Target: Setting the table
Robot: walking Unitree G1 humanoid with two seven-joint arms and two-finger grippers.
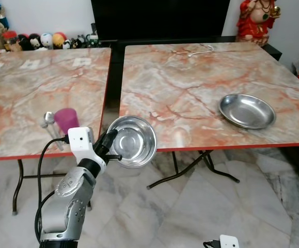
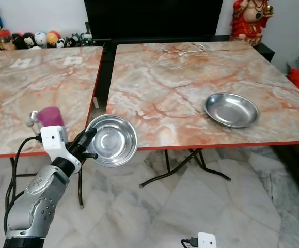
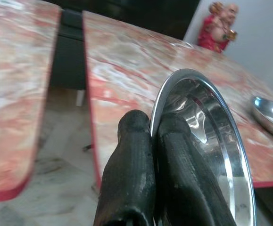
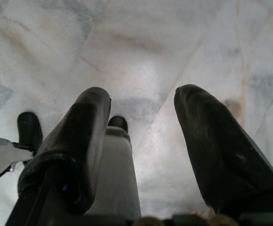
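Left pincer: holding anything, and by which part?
Yes. The left pincer grips the steel bowl by its rim. Right pincer is open, empty.

Two folding worktops with pink-veined marble tops and red edging, the left worktop (image 1: 35, 98) and the right worktop (image 1: 190, 88), stand side by side across the middle of the frame on a pale marble floor (image 1: 190, 217). Upper centre: dark cabinet (image 1: 159, 20). Upper left: row of figurines (image 1: 41, 40) against a white wall. Upper right: red statue (image 1: 256, 20).
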